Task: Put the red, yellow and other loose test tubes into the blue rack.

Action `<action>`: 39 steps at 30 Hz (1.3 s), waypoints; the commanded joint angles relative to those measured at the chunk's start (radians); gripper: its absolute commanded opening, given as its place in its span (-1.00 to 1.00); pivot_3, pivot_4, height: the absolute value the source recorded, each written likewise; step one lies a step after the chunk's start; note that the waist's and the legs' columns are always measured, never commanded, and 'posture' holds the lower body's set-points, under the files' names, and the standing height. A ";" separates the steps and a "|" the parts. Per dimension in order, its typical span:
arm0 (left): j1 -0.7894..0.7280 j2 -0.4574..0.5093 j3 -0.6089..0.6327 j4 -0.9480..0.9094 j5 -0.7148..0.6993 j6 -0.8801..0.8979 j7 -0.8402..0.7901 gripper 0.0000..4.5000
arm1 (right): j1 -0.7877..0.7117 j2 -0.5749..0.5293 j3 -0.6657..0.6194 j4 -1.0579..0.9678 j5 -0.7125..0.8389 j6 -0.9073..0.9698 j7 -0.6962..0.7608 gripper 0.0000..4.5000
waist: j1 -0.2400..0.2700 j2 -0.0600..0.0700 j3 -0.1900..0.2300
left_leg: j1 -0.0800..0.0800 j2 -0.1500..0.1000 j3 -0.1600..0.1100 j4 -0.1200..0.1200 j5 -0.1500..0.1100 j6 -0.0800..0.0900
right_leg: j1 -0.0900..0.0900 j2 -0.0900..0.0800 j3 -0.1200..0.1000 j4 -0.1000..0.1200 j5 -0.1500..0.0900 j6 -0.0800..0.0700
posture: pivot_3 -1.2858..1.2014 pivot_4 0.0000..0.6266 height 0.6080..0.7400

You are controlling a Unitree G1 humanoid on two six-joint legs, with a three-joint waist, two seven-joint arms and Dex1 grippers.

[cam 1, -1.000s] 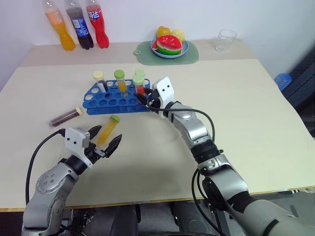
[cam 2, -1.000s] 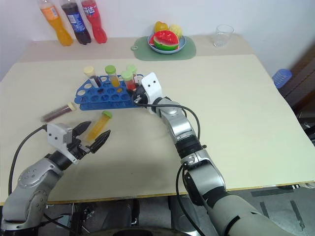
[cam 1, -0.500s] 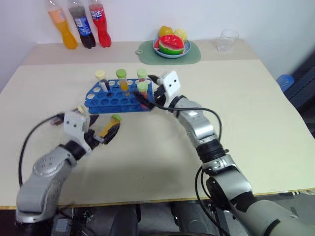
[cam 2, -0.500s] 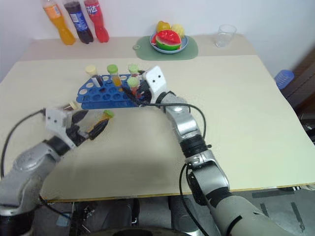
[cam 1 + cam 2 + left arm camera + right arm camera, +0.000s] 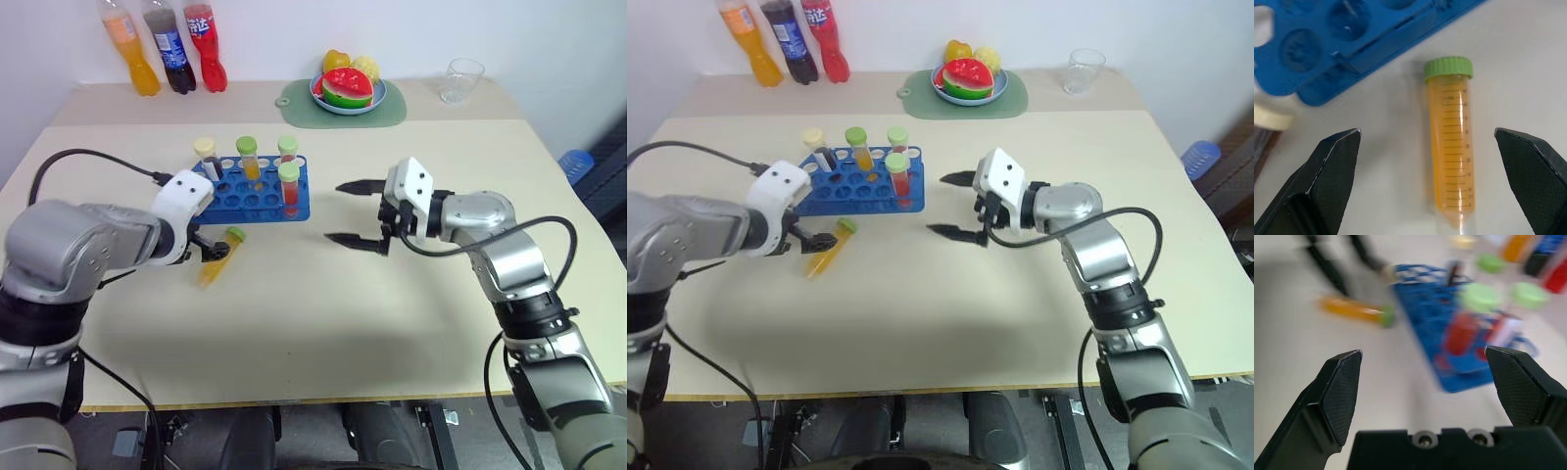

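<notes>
The blue rack (image 5: 257,194) stands left of the table's middle with several capped tubes upright in it. One of them is a red tube (image 5: 290,189) with a green cap at its near right corner. A yellow tube (image 5: 1450,147) with a green cap lies loose on the table just in front of the rack. My left gripper (image 5: 211,252) hangs open over it, one finger on each side, not touching. A dark tube's cream cap (image 5: 1267,120) peeks in beside the rack. My right gripper (image 5: 357,212) is open and empty, to the right of the rack.
Three soda bottles (image 5: 163,49) stand at the back left. A green mat with a fruit plate (image 5: 345,90) and a clear cup (image 5: 462,79) sit along the back. Bare tabletop stretches in front and to the right.
My right gripper opened, left the red tube standing in the rack and drew back to the right. My left gripper moved forward and tipped down over the lying yellow tube.
</notes>
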 commanded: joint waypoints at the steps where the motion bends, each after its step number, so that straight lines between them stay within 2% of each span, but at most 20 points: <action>1: -0.060 -0.037 -0.072 0.066 0.008 0.008 -0.001 1.00 | 0.028 -0.019 0.001 -0.090 0.039 0.012 0.032 0.97 | 0.002 0.000 0.000 | 0.000 0.000 0.000 0.000 0.000 0.000 | 0.000 0.000 0.000 0.000 0.000 0.000 | 0.03 -0.52 0.91; 4: -0.087 -0.062 -0.103 0.111 0.019 0.008 -0.004 1.00 | 0.041 -0.018 0.006 -0.106 0.037 0.018 0.027 0.97 | 0.001 0.000 0.000 | -0.001 0.000 0.000 0.001 0.000 0.000 | 0.000 0.000 0.000 0.000 0.000 0.000 | 0.03 -0.52 0.91; 7: -0.114 -0.108 -0.169 0.183 0.090 -0.003 -0.005 1.00 | 0.060 -0.011 0.019 -0.107 0.007 0.001 -0.001 0.97 | 0.003 0.000 0.000 | -0.001 0.000 0.000 0.001 0.001 -0.001 | -0.001 0.000 0.000 0.000 0.000 0.000 | 0.03 -0.52 0.91; 10: -0.136 -0.140 -0.190 0.245 0.147 -0.008 0.006 0.63 | 0.079 -0.015 0.026 -0.110 -0.013 -0.014 -0.018 1.00 | 0.008 0.000 0.000 | -0.001 0.000 0.000 0.001 0.001 -0.001 | -0.001 0.000 0.000 0.001 0.000 0.000 | 0.03 -0.52 0.91; 16: -0.125 -0.179 -0.162 0.269 0.190 0.008 -0.003 -0.60 | 0.087 -0.011 0.029 -0.106 -0.033 -0.027 -0.045 1.00 | 0.012 0.000 0.000 | -0.001 -0.001 0.000 0.002 0.001 -0.001 | -0.001 0.000 0.000 0.001 0.000 0.000 | 0.03 -0.52 0.91; 17: -0.110 -0.168 -0.143 0.247 0.189 0.008 -0.001 -0.66 | 0.087 -0.011 0.032 -0.102 -0.041 -0.033 -0.049 1.00 | 0.013 0.000 0.000 | -0.001 -0.001 0.000 0.002 0.001 -0.001 | -0.001 0.000 0.000 0.001 0.000 0.000 | 0.03 -0.52 0.91; 20: -0.037 -0.096 -0.061 0.099 0.154 -0.012 -0.040 -0.66 | 0.088 -0.011 0.036 -0.097 -0.054 -0.043 -0.058 1.00 | 0.003 0.000 0.000 | -0.001 0.000 0.000 0.002 0.001 -0.002 | -0.001 0.000 0.000 0.002 0.000 0.000 | 0.03 -0.52 0.91; 25: 0.178 -0.078 0.239 -0.152 0.077 -0.138 -0.137 -0.66 | 0.094 -0.009 0.029 -0.088 -0.056 -0.048 -0.071 1.00 | 0.007 0.000 0.000 | -0.004 0.000 0.001 0.001 0.003 -0.006 | -0.005 -0.001 0.000 0.002 0.000 0.000 | 0.03 -0.52 0.91; 27: 0.309 -0.103 0.363 -0.243 0.145 -0.357 -0.116 -0.66 | 0.097 0.002 0.028 -0.066 -0.064 -0.056 -0.090 1.00 | 0.013 -0.001 0.000 | -0.004 0.000 0.001 0.002 0.003 -0.005 | -0.005 -0.002 0.000 0.002 0.000 0.000 | 0.03 -0.52 0.91; 29: 0.363 -0.168 0.409 -0.274 0.230 -0.531 -0.030 -0.66 | 0.100 0.022 0.029 -0.042 -0.076 -0.052 -0.125 1.00 | 0.025 -0.001 0.000 | -0.004 0.000 0.001 0.002 0.003 -0.005 | -0.004 -0.002 0.000 0.002 0.000 0.000 | 0.03 -0.52 0.91; 32: 0.336 -0.284 0.338 -0.265 0.332 -0.766 0.050 -0.66 | 0.111 0.067 0.029 -0.018 -0.093 -0.046 -0.195 1.00 | 0.042 -0.001 -0.001 | -0.004 0.000 0.000 0.002 0.003 -0.005 | -0.004 -0.002 0.000 0.002 0.001 -0.001 | 0.03 -0.52 0.91; 35: 0.276 -0.453 0.269 -0.192 0.429 -1.008 0.143 -0.66 | 0.135 0.111 0.024 -0.013 -0.086 -0.030 -0.241 1.00 | 0.065 -0.003 -0.002 | -0.004 -0.001 0.000 0.003 0.003 -0.005 | -0.001 -0.002 -0.001 0.000 0.001 -0.001 | 0.03 -0.52 0.91; 37: 0.223 -0.537 0.153 -0.028 0.597 -1.225 0.243 -0.66 | 0.159 0.135 0.033 -0.010 -0.093 -0.027 -0.265 1.00 | 0.066 -0.003 -0.002 | -0.004 -0.002 0.001 0.003 0.003 -0.006 | -0.001 -0.003 0.000 -0.001 0.002 -0.001 | 0.03 -0.52 0.91; 39: 0.196 -0.592 0.098 0.104 0.681 -1.385 0.289 -0.66 | 0.171 0.144 0.038 -0.014 -0.098 -0.023 -0.279 1.00 | 0.065 -0.003 -0.002 | -0.004 -0.003 0.001 0.003 0.003 -0.006 | -0.001 -0.003 0.000 -0.001 0.002 0.000 | 0.03 -0.52 0.91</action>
